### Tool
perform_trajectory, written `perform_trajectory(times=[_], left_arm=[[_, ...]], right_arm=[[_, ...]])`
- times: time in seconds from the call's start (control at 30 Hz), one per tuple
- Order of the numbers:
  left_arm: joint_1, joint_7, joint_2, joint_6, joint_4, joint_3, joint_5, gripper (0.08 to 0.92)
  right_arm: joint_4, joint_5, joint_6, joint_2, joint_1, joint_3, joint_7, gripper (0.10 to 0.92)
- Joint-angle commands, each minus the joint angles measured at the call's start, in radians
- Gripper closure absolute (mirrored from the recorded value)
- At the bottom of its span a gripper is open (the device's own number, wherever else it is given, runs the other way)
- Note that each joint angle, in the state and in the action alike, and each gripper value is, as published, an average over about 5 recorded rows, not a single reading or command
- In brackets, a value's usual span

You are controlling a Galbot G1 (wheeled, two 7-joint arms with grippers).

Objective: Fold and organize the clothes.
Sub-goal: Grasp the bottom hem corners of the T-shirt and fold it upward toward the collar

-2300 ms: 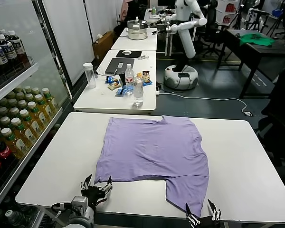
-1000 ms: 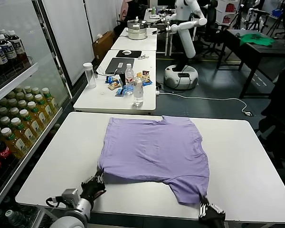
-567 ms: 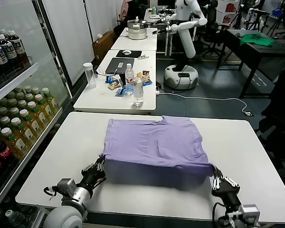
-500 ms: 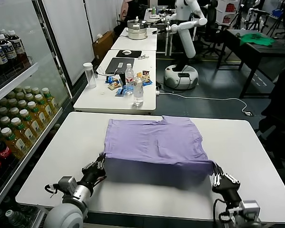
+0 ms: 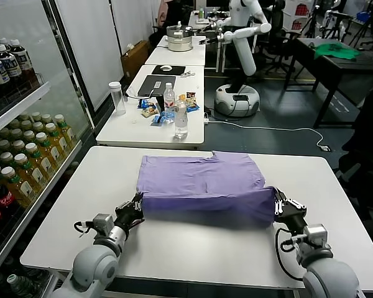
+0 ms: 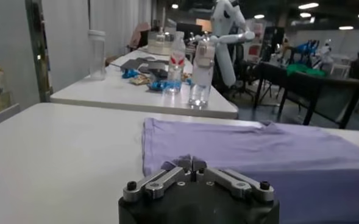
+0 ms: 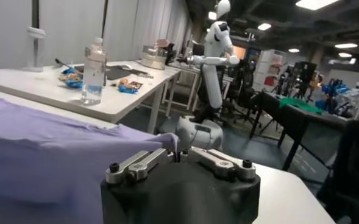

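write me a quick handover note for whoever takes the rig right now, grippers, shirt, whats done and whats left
Left gripper: shut on the near left corner of the lavender T-shirt, held just above the white table.
Right gripper: shut on the shirt's near right corner, held higher than the left.
Shirt: far part lies flat on the table with the collar toward the right edge; the near edge is lifted and hangs as a fold between the two grippers.
Done: both near corners gripped and raised.
Left: lay the near edge down partway across the shirt, release, then finish folding and tidy.
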Motion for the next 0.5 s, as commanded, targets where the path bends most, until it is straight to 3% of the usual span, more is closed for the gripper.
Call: perform_trajectory(times=[0.03,0.13,0.23,0.5], left_arm=[[-0.093,0.01,-0.008,0.005,0.142,0.045,0.086,0.913],[-0.105,0.011,-0.017,0.009,0.156,0.05,0.09,0.913],[-0.111,0.01,-0.027,0.012,0.163,0.047,0.09,0.896],[-0.024,-0.024,-0.04,-0.001,0.054,0.007,0.102,0.69]], right_arm=[[-0.112,-0.032,-0.023,-0.014,0.094,-0.055,-0.012,0.906],[-0.121,-0.051,-0.039,0.0,0.096,-0.068,-0.018,0.897],[-0.118,-0.072,-0.051,0.012,0.089,-0.076,-0.028,0.839],[-0.017,-0.075,-0.032,0.046,-0.003,-0.006,-0.028,0.607]])
